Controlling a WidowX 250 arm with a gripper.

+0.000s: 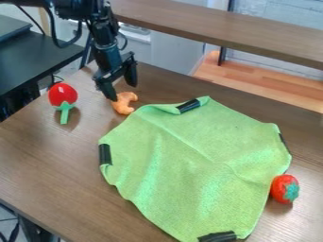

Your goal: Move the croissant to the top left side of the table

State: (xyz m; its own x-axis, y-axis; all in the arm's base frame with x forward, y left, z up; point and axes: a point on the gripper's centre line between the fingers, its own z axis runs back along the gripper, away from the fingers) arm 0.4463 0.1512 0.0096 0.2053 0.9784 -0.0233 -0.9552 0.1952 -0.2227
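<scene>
Jaws spread apart, gripping nothing, angled down by the croissant [124, 102], black arm [105, 41] hanging from upper left.

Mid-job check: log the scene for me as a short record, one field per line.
gripper: open, over the croissant
croissant: orange, on the table, near the cloth's upper-left edge
grip contact: cannot tell whether a finger touches the croissant
cloth: green, spread out, black patches along its edge
left of croissant: red toy with green stem
cloth's right edge: red toy with green top
</scene>
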